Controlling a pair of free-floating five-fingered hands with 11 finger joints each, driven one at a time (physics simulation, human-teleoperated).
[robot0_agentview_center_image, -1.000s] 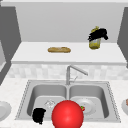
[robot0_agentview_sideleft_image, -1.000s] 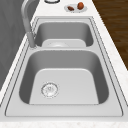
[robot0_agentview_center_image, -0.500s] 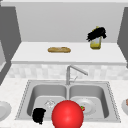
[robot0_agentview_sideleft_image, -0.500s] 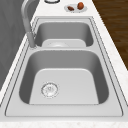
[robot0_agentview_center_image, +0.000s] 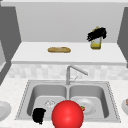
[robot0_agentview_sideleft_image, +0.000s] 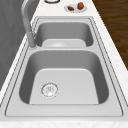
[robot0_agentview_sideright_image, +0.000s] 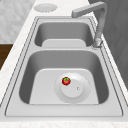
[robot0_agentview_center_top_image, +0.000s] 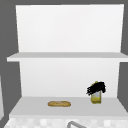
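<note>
Bottle stands on shelf, right hand curled over its top; lifting not done. Left hand idles, grip unclear.

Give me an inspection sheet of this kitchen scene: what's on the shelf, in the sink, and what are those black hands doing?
Surface: white shelf above a double sink.
Job's things: yellow bottle upright on the shelf.
Clutter: bread loaf on the shelf; small tomato on a plate in one basin; red ball at the sink's front; side dishes on the counter.
Hands: right hand curled over the bottle's top; left hand at the sink's front edge.
Cables: nothing seen.
Surroundings: faucet, grey walls.
</note>
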